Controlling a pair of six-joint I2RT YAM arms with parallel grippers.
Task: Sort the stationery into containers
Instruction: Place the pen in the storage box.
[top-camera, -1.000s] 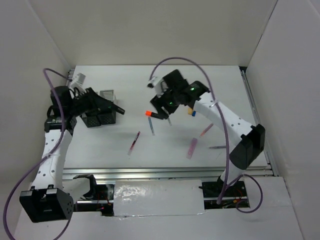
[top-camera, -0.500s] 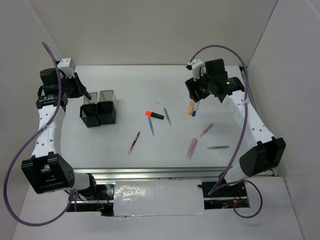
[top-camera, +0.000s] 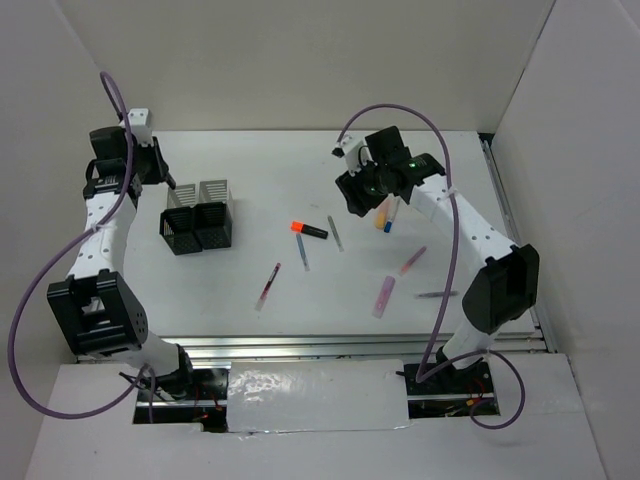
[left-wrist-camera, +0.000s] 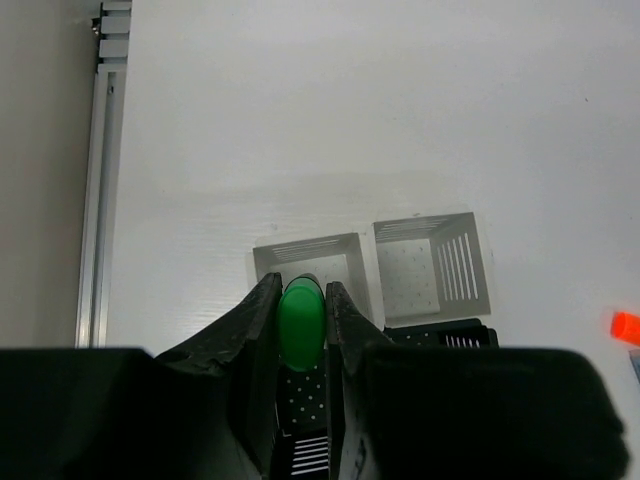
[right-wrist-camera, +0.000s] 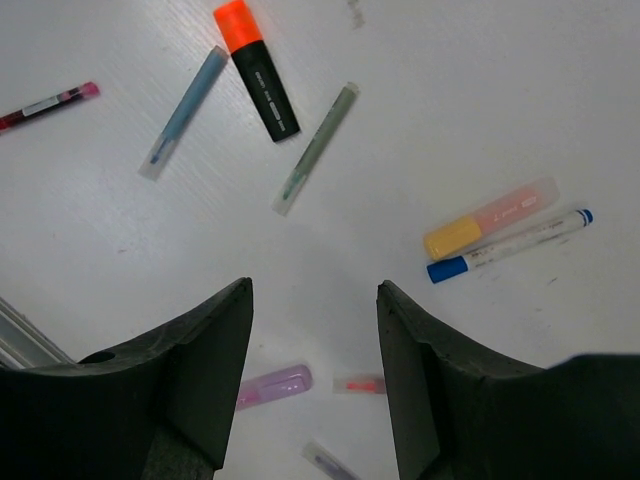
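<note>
Left jaws clamped around green highlighter (left-wrist-camera: 301, 322)

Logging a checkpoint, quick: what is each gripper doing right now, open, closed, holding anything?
Left gripper: closed on the green marker.
Right gripper: open, nothing between its fingers.

green marker (left-wrist-camera: 301, 326): body hidden in left end effector (left-wrist-camera: 301, 290) | orange cap (left-wrist-camera: 626, 326): cut by edge

Cups (top-camera: 198, 214): we count four, two grey and two black.
Highlighters: we count five: orange-black (top-camera: 309, 230), orange (right-wrist-camera: 490, 219), pink (top-camera: 412, 260), purple (top-camera: 383, 297), green (left-wrist-camera: 300, 320).
Pens: we count five: red (top-camera: 268, 285), blue (top-camera: 301, 252), grey (top-camera: 335, 233), blue-capped (right-wrist-camera: 510, 245), dark (top-camera: 437, 294).
</note>
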